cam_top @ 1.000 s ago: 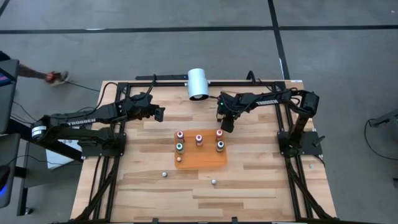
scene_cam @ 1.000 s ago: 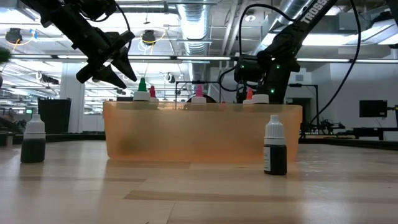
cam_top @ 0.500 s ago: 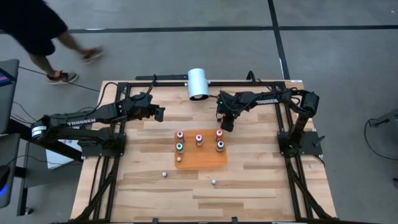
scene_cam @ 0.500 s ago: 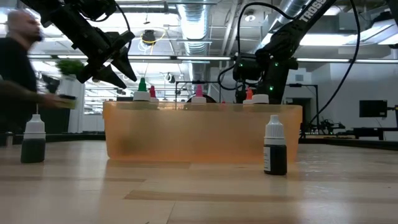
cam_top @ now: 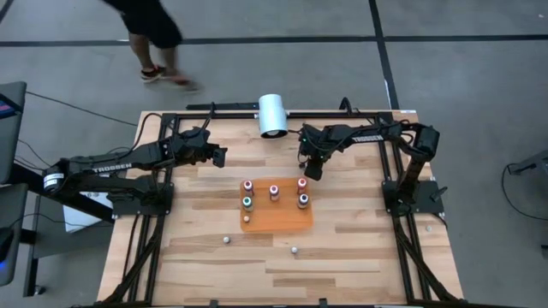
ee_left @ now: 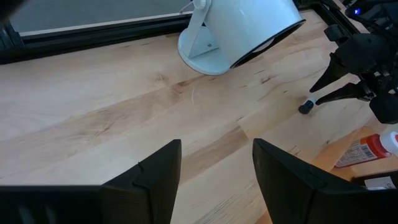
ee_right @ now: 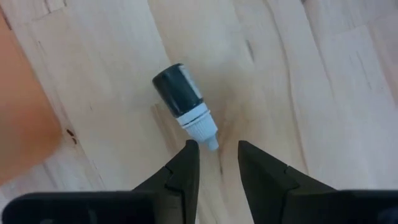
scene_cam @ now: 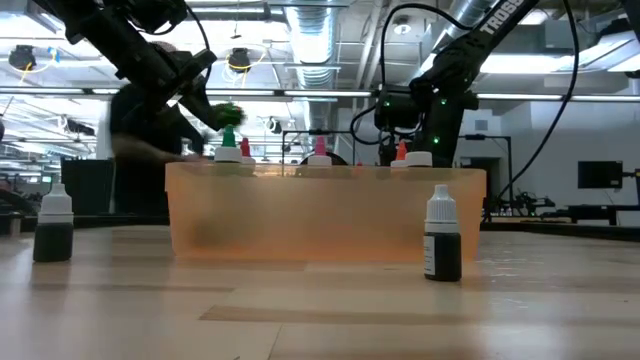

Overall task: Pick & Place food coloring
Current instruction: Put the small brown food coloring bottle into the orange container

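Observation:
An orange tray point(cam_top: 276, 216) lies mid-table with several small food coloring bottles point(cam_top: 274, 192) standing in it. Two more bottles stand on the wood near the front, one point(cam_top: 226, 240) on the left and one point(cam_top: 294, 250) on the right. A dark bottle with a white cap point(ee_right: 181, 99) lies on its side beyond the tray's far right corner. My right gripper point(ee_right: 215, 149) points down over it, open, a fingertip on each side of the cap's thin tip point(ee_right: 212, 143); whether either touches it I cannot tell. My left gripper point(ee_left: 216, 163) hovers open over bare wood at the far left.
A big white cylinder point(cam_top: 273, 115) lies at the table's far edge, between the two arms. A black frame point(cam_top: 223, 109) runs along that edge. A person point(cam_top: 150, 26) walks on the floor beyond the table. Bare wood shows to the left and right of the tray.
A person has walked along the floor beyond the table's far edge, from the left toward the middle. Both arms have kept their places.

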